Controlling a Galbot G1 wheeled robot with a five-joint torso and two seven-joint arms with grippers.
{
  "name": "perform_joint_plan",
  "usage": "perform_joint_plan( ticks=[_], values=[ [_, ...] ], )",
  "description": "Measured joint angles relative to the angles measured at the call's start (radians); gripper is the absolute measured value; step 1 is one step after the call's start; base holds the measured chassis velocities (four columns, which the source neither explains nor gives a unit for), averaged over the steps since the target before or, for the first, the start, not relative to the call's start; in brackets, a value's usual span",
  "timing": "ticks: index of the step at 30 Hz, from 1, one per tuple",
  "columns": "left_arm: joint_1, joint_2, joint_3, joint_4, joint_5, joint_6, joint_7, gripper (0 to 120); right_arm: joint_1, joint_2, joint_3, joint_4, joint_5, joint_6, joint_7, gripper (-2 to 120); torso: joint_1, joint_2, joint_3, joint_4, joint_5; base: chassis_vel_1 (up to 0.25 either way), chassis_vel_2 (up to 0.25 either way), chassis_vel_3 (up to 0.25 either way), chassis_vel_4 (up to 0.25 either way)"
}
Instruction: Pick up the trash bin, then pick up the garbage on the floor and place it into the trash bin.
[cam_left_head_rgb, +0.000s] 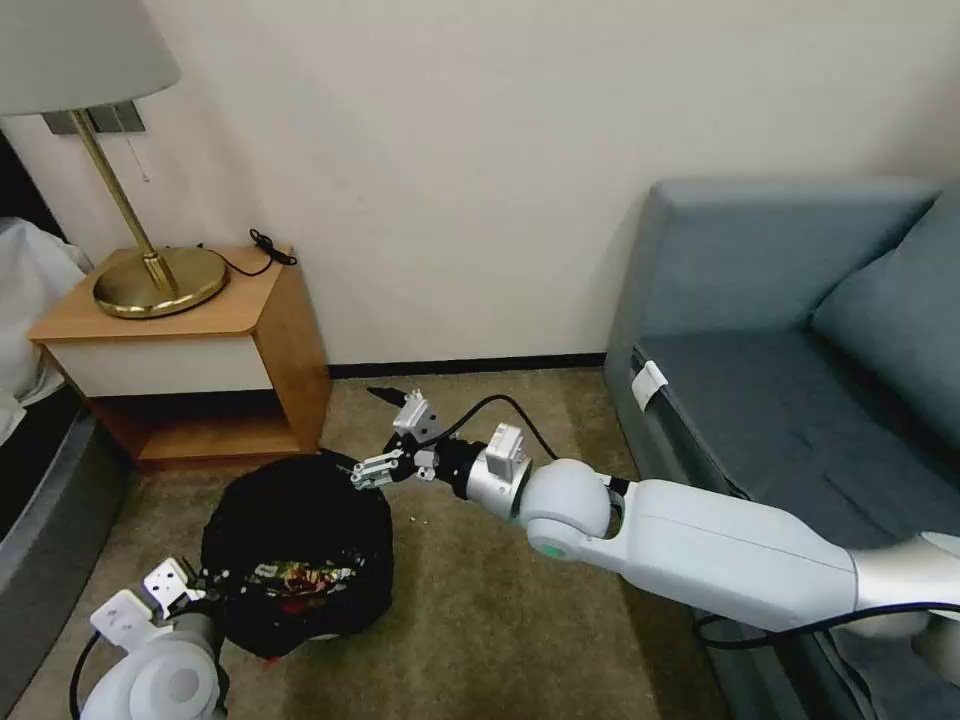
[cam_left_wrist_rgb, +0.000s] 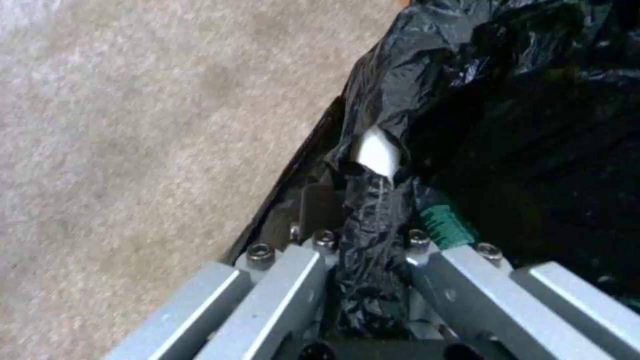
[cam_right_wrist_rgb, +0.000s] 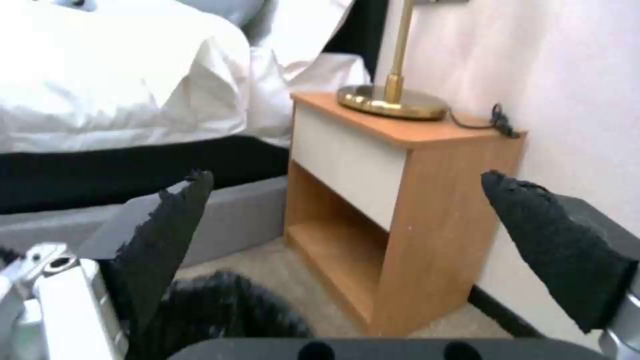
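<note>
The trash bin (cam_left_head_rgb: 295, 520), lined with a crinkly black bag, is low on the carpet at the left. My left gripper (cam_left_head_rgb: 203, 590) is shut on its left rim; in the left wrist view the left gripper (cam_left_wrist_rgb: 370, 235) pinches the black bag and a bit of white rim (cam_left_wrist_rgb: 377, 152) shows. Garbage (cam_left_head_rgb: 295, 578), colourful wrappers, lies inside the bin. My right gripper (cam_left_head_rgb: 390, 440) hovers open and empty just above the bin's far rim. The right wrist view shows the right gripper (cam_right_wrist_rgb: 347, 176) with its black pads (cam_right_wrist_rgb: 167, 235) wide apart over the bag (cam_right_wrist_rgb: 220, 310).
A wooden nightstand (cam_left_head_rgb: 200, 370) with a brass lamp (cam_left_head_rgb: 160, 280) stands just behind the bin. A grey sofa (cam_left_head_rgb: 790, 380) fills the right side. A bed (cam_right_wrist_rgb: 120, 100) lies at the far left. A small white speck (cam_left_head_rgb: 418, 518) lies on the open carpet between bin and sofa.
</note>
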Motion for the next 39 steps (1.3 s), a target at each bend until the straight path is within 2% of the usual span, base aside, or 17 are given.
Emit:
perform_joint_plan(
  ticks=[7, 10, 14, 15, 17, 19, 20, 21, 25, 26, 29, 30, 31, 33, 34, 36, 39],
  values=[
    [0.004, 0.000, 0.004, 0.033, 0.003, 0.005, -0.002, 3, -0.100, -0.038, 0.073, 0.023, -0.036, 0.015, -0.009, 100, 0.000, 0.000, 0.000, 0.0000, 0.0009, 0.000, 0.000, 0.000, 0.000],
    [0.005, 0.000, 0.004, 0.036, 0.004, 0.000, 0.006, 11, -0.132, -0.052, 0.093, 0.032, -0.047, 0.015, -0.004, 100, 0.000, 0.000, 0.000, -0.0001, 0.0006, 0.000, 0.000, 0.000, 0.000],
    [0.004, 0.000, 0.005, 0.045, 0.018, -0.013, 0.034, 28, -0.190, -0.074, 0.146, 0.059, -0.051, 0.006, 0.020, 100, 0.000, 0.000, 0.000, 0.0001, 0.0004, 0.000, 0.000, 0.000, 0.000],
    [0.004, 0.000, 0.005, 0.045, 0.018, -0.013, 0.034, 28, -0.190, -0.074, 0.146, 0.059, -0.051, 0.006, 0.020, 100, 0.000, 0.000, 0.000, 0.0001, 0.0004, 0.000, 0.000, 0.000, 0.000],
    [0.007, 0.000, 0.007, 0.049, 0.049, -0.035, 0.069, 37, -0.211, -0.086, 0.175, 0.072, -0.051, 0.002, 0.027, 100, 0.000, 0.000, 0.000, 0.0000, -0.0001, 0.000, 0.000, 0.000, 0.000],
    [0.017, 0.000, 0.009, 0.055, 0.148, -0.104, 0.186, 47, -0.238, -0.098, 0.221, 0.083, -0.049, 0.003, 0.031, 100, 0.000, 0.000, 0.000, 0.0000, -0.0010, 0.000, 0.000, 0.000, 0.000],
    [0.017, 0.000, 0.009, 0.055, 0.148, -0.104, 0.186, 47, -0.238, -0.098, 0.221, 0.083, -0.049, 0.003, 0.031, 100, 0.000, 0.000, 0.000, 0.0000, -0.0010, 0.000, 0.000, 0.000, 0.000],
    [0.020, 0.000, 0.005, 0.059, 0.203, -0.156, 0.254, 52, -0.251, -0.103, 0.244, 0.087, -0.047, 0.007, 0.032, 100, 0.000, 0.000, 0.000, -0.0001, -0.0011, 0.000, 0.000, 0.000, 0.000],
    [0.043, 0.000, -0.037, 0.070, 0.414, -0.442, 0.641, 68, -0.342, -0.122, 0.393, 0.126, -0.016, 0.026, 0.030, 100, 0.000, 0.000, 0.000, -0.0001, -0.0003, 0.000, 0.000, 0.000, 0.000],
    [0.043, 0.000, -0.037, 0.070, 0.414, -0.442, 0.641, 68, -0.342, -0.122, 0.393, 0.126, -0.016, 0.026, 0.030, 100, 0.000, 0.000, 0.000, -0.0001, -0.0003, 0.000, 0.000, 0.000, 0.000],
    [0.068, 0.000, -0.066, 0.048, 0.491, -0.550, 0.853, 82, -0.428, -0.137, 0.528, 0.164, -0.028, 0.054, 0.007, 100, 0.000, 0.000, 0.000, 0.0000, 0.0000, 0.000, 0.000, 0.000, 0.000],
    [0.076, 0.000, -0.069, 0.035, 0.506, -0.568, 0.908, 88, -0.460, -0.141, 0.571, 0.182, -0.032, 0.058, 0.006, 100, 0.000, 0.000, 0.000, -0.0001, 0.0001, 0.000, 0.000, 0.000, 0.000],
    [0.076, 0.000, -0.069, 0.035, 0.506, -0.568, 0.908, 88, -0.460, -0.141, 0.571, 0.182, -0.032, 0.058, 0.006, 100, 0.000, 0.000, 0.000, -0.0001, 0.0001, 0.000, 0.000, 0.000, 0.000],
    [0.093, 0.000, -0.065, 0.014, 0.527, -0.582, 0.968, 96, -0.536, -0.148, 0.646, 0.219, -0.039, 0.061, 0.005, 100, 0.000, 0.000, 0.000, -0.0002, 0.0001, 0.000, 0.000, 0.000, 0.000],
    [0.099, 0.000, -0.060, 0.005, 0.528, -0.589, 0.977, 98, -0.568, -0.150, 0.673, 0.233, -0.046, 0.062, 0.005, 100, 0.000, 0.000, 0.000, -0.0001, 0.0001, 0.000, 0.000, 0.000, 0.000],
    [0.103, 0.000, -0.056, -0.008, 0.527, -0.594, 0.978, 99, -0.602, -0.152, 0.705, 0.248, -0.057, 0.063, 0.005, 100, 0.000, 0.000, 0.000, 0.0001, -0.0002, 0.000, 0.000, 0.000, 0.000],
    [0.119, 0.000, -0.045, -0.071, 0.531, -0.607, 0.970, 100, -0.729, -0.133, 0.848, 0.303, -0.116, 0.058, 0.025, 100, 0.000, 0.000, 0.000, -0.0002, 0.0002, 0.000, 0.000, 0.000, 0.000]
  ],
)
